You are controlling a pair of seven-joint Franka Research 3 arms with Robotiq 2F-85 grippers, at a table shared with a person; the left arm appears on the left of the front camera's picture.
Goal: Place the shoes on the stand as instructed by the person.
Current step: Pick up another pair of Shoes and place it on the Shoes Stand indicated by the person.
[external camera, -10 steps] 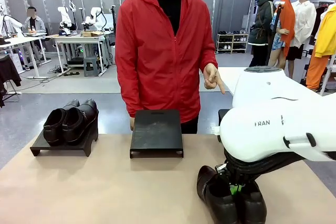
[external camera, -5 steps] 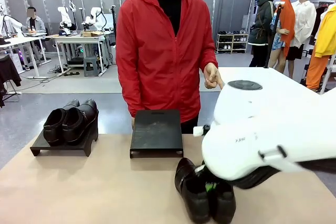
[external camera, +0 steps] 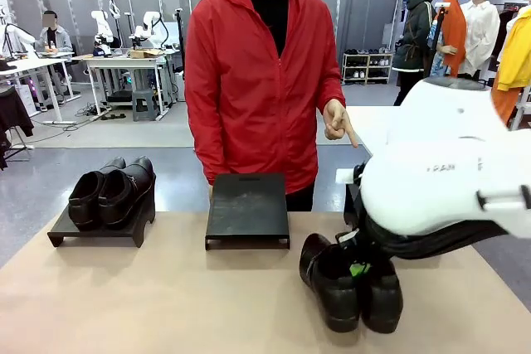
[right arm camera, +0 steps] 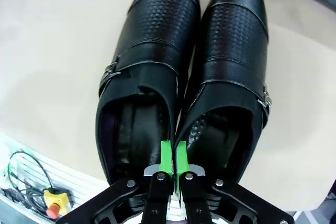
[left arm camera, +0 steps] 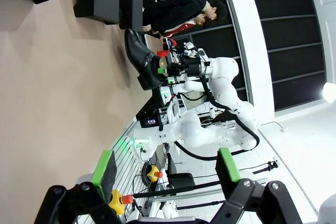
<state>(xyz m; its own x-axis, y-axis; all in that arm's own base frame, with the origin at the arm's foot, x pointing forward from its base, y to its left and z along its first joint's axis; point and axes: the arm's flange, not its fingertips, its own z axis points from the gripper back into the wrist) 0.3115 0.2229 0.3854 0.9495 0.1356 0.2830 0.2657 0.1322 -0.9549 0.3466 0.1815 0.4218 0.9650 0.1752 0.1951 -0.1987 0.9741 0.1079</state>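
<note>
My right gripper (right arm camera: 174, 157) is shut on the touching inner walls of a glossy black pair of shoes (right arm camera: 184, 66). It holds this pair of shoes (external camera: 348, 283) over the table's right front, toes pointing away from the camera. The second pair (external camera: 112, 191) sits on the left stand (external camera: 62, 235). The middle stand (external camera: 247, 209) has a bare top. The person (external camera: 253, 80) in the red jacket stands behind it, one hand (external camera: 336, 120) pointing a finger down to the right. My left gripper (left arm camera: 167, 166) is open and holds nothing; the carried shoes (left arm camera: 140, 59) show far off in its view.
The tan table (external camera: 149, 304) has free room at the front left and middle. A dark edge of another stand (external camera: 351, 192) peeks out behind my right arm (external camera: 448, 180). Other tables and people are far behind.
My right arm swung the shoes left, then back right and higher up. The person's hand still points down to the right.
</note>
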